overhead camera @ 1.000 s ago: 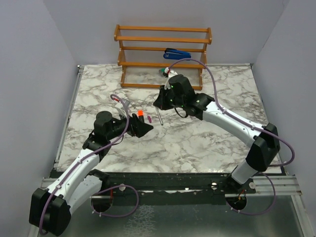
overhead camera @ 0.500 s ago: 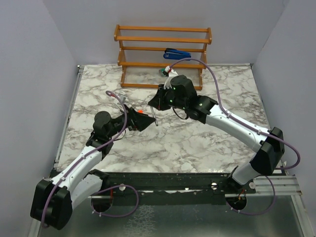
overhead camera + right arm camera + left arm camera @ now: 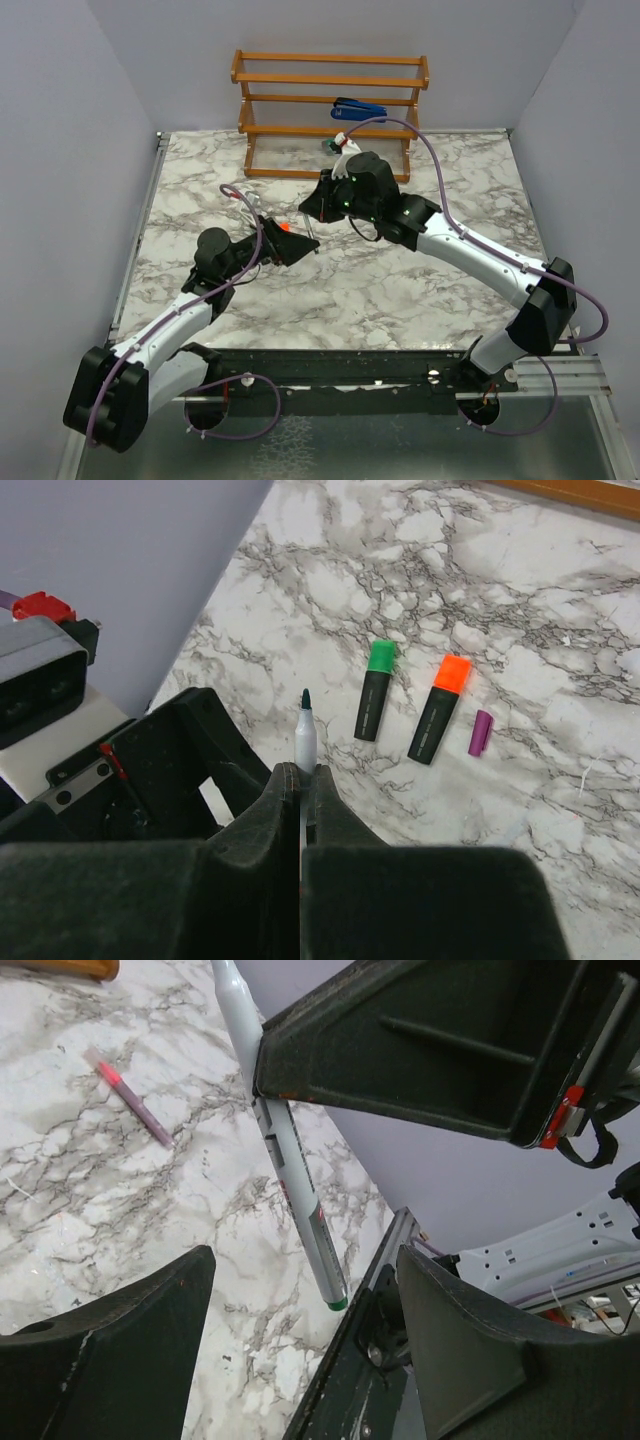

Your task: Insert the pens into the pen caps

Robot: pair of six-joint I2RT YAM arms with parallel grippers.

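Blue stapler (image 3: 357,109) rests on wooden rack (image 3: 330,58); marble tabletop (image 3: 400,290) below.

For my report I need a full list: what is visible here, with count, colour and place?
grey pen: one, grey, dark green tip, held in the right pincer
markers: two, black, one green-ended, one orange-ended, side by side on the table
cap: one, purple, beside the orange-ended marker, not touching
pink pen: one, pink, lying on the table
stapler: one, blue, on a rack shelf
rack: one, brown wood, table's far edge
table: one, white-grey marble
left pincer: one, black, open, facing the grey pen
right pincer: one, black, shut on the grey pen
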